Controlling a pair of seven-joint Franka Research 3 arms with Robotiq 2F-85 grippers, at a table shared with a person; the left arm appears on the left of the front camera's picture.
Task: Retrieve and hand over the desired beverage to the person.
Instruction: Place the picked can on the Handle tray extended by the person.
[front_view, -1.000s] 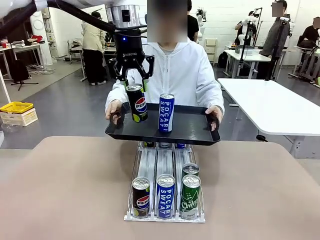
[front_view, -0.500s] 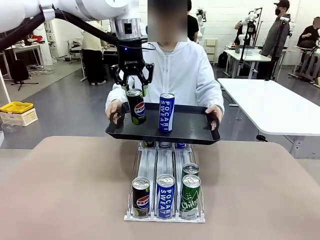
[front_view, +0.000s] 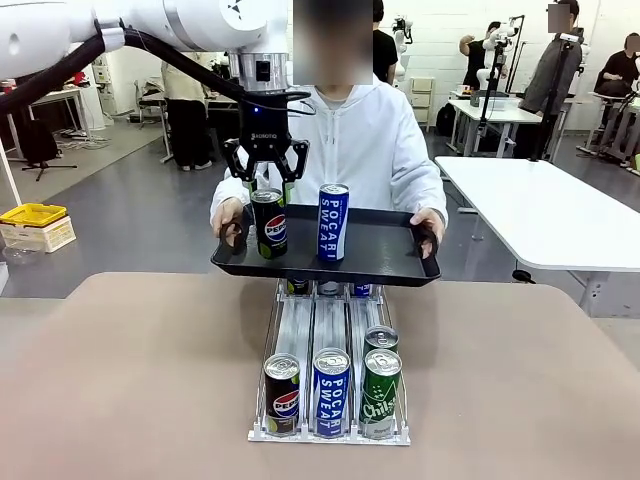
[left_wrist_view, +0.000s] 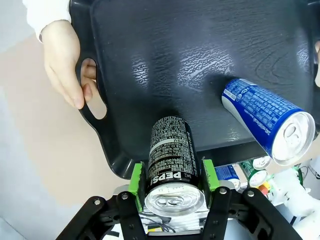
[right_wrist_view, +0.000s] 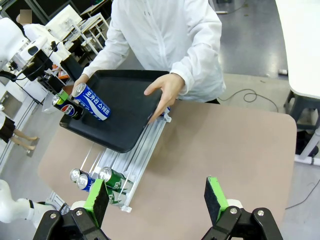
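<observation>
Done: Pepsi can (front_view: 268, 222) carried to tray (front_view: 385, 262), beside Pocari can (front_view: 332, 224)
Left gripper (left_wrist_view: 172, 176): clamped on Pepsi can
Right gripper (right_wrist_view: 157, 199): wide, idle
Left: release judged pending

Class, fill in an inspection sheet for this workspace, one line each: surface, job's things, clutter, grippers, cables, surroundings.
Surface: brown table, bare around the can rack.
Job's things: Pepsi can and Pocari Sweat can upright on the black tray that the person holds by both handles.
Clutter: nothing seen.
Grippers: left gripper shut on the Pepsi can; right gripper open, high above the table.
Cables: black cable along the left arm.
Surroundings: white tables, other people behind.
</observation>
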